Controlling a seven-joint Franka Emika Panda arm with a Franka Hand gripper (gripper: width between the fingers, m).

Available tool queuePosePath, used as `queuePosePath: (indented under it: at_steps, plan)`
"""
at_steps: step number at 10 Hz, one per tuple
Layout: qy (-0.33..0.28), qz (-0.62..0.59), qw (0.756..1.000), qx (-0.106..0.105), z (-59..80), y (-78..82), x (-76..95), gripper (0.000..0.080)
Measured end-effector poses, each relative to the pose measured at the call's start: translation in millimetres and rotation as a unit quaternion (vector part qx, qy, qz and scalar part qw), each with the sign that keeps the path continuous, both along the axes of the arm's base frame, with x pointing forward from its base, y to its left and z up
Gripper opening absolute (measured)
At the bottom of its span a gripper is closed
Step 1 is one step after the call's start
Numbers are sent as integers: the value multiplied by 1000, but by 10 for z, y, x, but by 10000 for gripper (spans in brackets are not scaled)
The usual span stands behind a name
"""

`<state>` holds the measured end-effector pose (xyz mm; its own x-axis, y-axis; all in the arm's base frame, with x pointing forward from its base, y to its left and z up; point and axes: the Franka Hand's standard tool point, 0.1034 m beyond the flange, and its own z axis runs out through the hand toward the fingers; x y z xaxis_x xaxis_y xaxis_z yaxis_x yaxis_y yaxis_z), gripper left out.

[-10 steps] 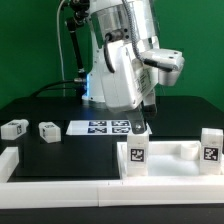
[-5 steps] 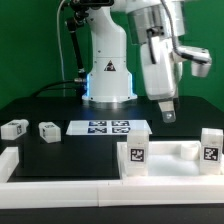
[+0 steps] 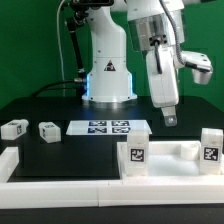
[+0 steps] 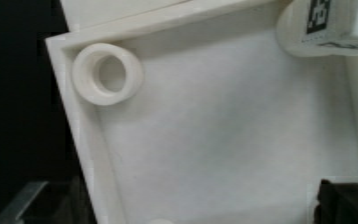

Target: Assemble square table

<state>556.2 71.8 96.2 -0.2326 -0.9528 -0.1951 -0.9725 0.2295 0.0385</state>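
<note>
Moved: since a second ago the claw (image 3: 168, 120) has been lowered slightly and carried toward the exterior view's right. It is now held clear of the bench (image 3: 60, 150).
Border rail: the border rail (image 3: 90, 188) is seen nearest, along the front edge.
Tabletop: the tabletop (image 3: 175, 150) is laid flat just behind that rail, at 6 o'clock of the claw in the exterior view. It is also looked straight down on in the wrist view.
Upright legs: one upright leg (image 3: 136, 155) is stood at 7 o'clock of the claw, and a second upright leg (image 3: 210, 148) at 4 o'clock. Whether they are screwed home cannot be told.
Corner socket: an empty corner socket (image 4: 105, 73) is shown inside the raised rim.
Claw state: the fingertips (image 4: 25, 200) are spread wide apart and nothing is held between them.
Loose legs: a loose leg (image 3: 47, 130) and an outer loose leg (image 3: 13, 127) lie at 9 o'clock of the claw, well apart from it and past the marker board. Their long axes cannot be read.
Deciding relation: the empty socket is judged to need a leg, so a reach toward 9 o'clock is probably called for before anything is brought back over the tabletop.
</note>
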Motion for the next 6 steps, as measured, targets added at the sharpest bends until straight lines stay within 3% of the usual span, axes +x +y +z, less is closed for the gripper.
queuePosePath:
  at_steps: [3, 6]
  plan:
    - [-8, 88, 996, -10, -66, -69, -55, 649]
    - [0, 116, 993, -21, -83, 4, -100, 649]
